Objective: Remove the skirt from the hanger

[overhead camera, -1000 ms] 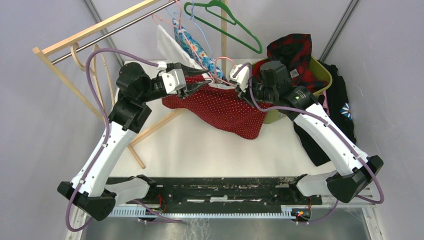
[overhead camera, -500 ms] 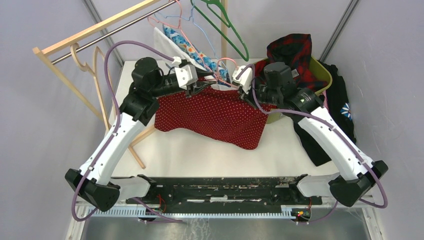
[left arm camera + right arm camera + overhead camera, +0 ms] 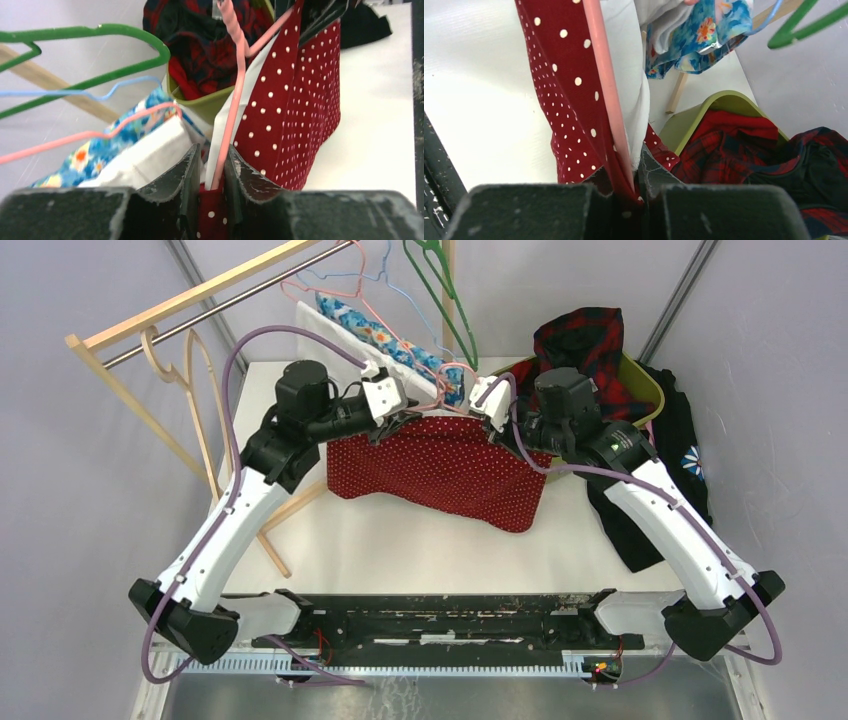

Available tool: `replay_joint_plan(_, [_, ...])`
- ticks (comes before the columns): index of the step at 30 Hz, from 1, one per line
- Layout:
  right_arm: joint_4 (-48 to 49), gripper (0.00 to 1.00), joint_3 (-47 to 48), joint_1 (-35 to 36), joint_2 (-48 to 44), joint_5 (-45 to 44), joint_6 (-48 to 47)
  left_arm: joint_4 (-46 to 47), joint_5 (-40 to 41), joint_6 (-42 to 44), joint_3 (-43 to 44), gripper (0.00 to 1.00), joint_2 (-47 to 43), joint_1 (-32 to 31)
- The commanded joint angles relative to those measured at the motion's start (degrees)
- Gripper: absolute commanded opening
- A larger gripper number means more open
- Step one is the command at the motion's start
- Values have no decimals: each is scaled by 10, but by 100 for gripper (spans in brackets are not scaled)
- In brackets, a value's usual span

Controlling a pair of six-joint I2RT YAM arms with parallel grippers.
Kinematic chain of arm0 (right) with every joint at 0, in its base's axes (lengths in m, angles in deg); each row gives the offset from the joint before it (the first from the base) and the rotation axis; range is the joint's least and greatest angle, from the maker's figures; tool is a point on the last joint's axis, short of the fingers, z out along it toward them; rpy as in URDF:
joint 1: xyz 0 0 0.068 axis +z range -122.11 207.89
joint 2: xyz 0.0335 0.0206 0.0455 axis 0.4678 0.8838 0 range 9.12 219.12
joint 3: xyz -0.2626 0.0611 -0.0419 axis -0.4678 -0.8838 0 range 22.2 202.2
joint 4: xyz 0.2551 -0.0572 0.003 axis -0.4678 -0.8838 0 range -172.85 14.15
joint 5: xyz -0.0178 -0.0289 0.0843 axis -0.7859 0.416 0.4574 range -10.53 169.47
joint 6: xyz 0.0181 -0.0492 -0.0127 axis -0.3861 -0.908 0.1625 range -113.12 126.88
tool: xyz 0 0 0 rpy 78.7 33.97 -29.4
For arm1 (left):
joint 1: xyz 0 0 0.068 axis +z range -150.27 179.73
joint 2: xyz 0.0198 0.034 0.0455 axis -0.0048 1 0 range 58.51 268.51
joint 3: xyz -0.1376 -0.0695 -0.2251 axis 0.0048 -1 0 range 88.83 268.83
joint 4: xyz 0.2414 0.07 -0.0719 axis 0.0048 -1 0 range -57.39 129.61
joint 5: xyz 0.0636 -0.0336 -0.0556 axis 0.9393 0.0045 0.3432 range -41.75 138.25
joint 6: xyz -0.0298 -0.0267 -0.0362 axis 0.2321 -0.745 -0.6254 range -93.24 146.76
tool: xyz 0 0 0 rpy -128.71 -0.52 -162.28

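Snagging was the hazard: we found the left gripper (image 3: 212, 175) still closing around skirt (image 3: 440, 465) and pink hanger (image 3: 235, 95) together and the right gripper shut on the skirt, at the table's (image 3: 400, 540) twelve o'clock. Pulling apart would, we judged, drag the hanger along.

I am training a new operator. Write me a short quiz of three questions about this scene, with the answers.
1. True or false: the red white-dotted fabric skirt lies inside the lime-green plastic bin.
2. Which thing passes between the left fingers together with the skirt? A) thick green hanger B) slim pink hanger C) thin blue hanger
3. Fill in: the right fingers are ___ (open/shut) on the skirt.
Key: 1 false; 2 B; 3 shut.
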Motion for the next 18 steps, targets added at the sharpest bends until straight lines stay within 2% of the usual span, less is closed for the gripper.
replay_joint_plan(1, [62,1,28,-2,-9,-41,-10,-135,108,71,-6,26,-49,1])
replay_joint_plan(4, [71,1,31,-2,-5,-34,-5,-169,139,89,-25,14,-62,1])
replay_joint_plan(6, [72,1,33,-2,-2,-29,-3,-165,128,90,-28,12,-63,1])
replay_joint_plan(9, [72,1,33,-2,0,-24,-1,-135,96,58,-1,25,-50,1])
replay_joint_plan(18, [71,1,26,-2,-8,-13,4,-3,-41,-24,96,39,18,1])
